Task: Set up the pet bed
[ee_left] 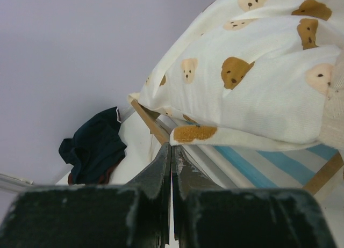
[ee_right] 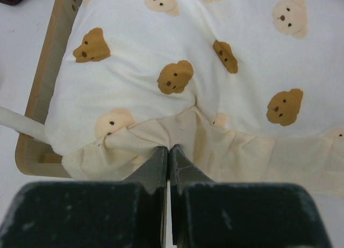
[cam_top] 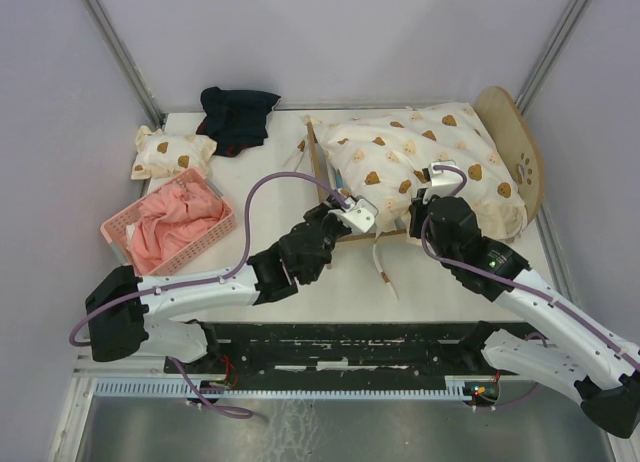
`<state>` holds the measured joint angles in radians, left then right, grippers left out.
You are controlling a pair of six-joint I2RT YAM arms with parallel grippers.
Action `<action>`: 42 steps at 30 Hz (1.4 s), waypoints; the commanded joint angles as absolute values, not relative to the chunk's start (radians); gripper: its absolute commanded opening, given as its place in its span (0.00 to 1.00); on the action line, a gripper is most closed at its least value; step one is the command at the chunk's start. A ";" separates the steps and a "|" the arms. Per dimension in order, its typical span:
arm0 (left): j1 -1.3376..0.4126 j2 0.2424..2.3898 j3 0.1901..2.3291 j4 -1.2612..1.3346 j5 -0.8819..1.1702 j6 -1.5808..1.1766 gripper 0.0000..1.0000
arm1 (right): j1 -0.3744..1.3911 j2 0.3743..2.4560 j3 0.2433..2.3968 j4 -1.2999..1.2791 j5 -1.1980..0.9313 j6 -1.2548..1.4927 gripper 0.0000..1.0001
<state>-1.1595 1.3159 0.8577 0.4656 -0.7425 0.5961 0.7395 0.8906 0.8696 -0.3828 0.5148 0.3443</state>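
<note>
White table (cam_top: 340,292), partly hidden under both arms in the top view. The pet bed (cam_top: 512,132) sits at the far right of it, with the headboard at the right end. The paw print is only just visible and the footboard is hard to make out. Most of the pet bed is buried under the bear-print quilt (cam_top: 420,162). Only a side rail (ee_left: 153,124) and a strip of blue-striped mattress (ee_left: 258,167) peek out below the quilt hem in the left wrist view.

Pink basket (cam_top: 200,247) well left of the pet bed, pink cloth (cam_top: 170,222) bunched inside, contents underneath not visible. Dark cloth (cam_top: 238,117) beyond the bed's left end, crumpled, can't tell what garment. Small bear-print pillow (cam_top: 172,152) further left of the bed, behind the basket. White tie (cam_top: 382,262) trails on the table off the bed's near side.

Left gripper (cam_top: 348,204) at the bed's near-left corner. Its fingers (ee_left: 164,167) are clenched tight, tips just under the quilt edge, the end of a white cloth strip with a brown patch pinched between them. Right gripper (cam_top: 437,177) is over the bed's near side. Its fingers (ee_right: 156,167) are clenched, tips against the gathered quilt hem (ee_right: 161,135). Can't tell whether cloth is nipped.
</note>
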 commanded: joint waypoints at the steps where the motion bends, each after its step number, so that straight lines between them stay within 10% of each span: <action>1: -1.153 1.307 0.846 0.563 -0.747 0.620 0.03 | 0.735 0.877 0.866 -0.355 0.525 0.347 0.02; 34: -1.085 1.353 0.709 0.343 -0.580 -0.311 0.03 | 0.735 0.911 0.829 -0.326 0.462 0.352 0.02; 42: -1.085 1.308 0.751 0.171 -0.531 -0.440 0.37 | 0.735 0.932 0.833 -0.314 0.436 0.356 0.02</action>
<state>-1.0866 1.3479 0.7174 0.2764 -0.5552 -0.3130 0.7391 0.9276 0.8314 -0.3611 0.4438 0.3470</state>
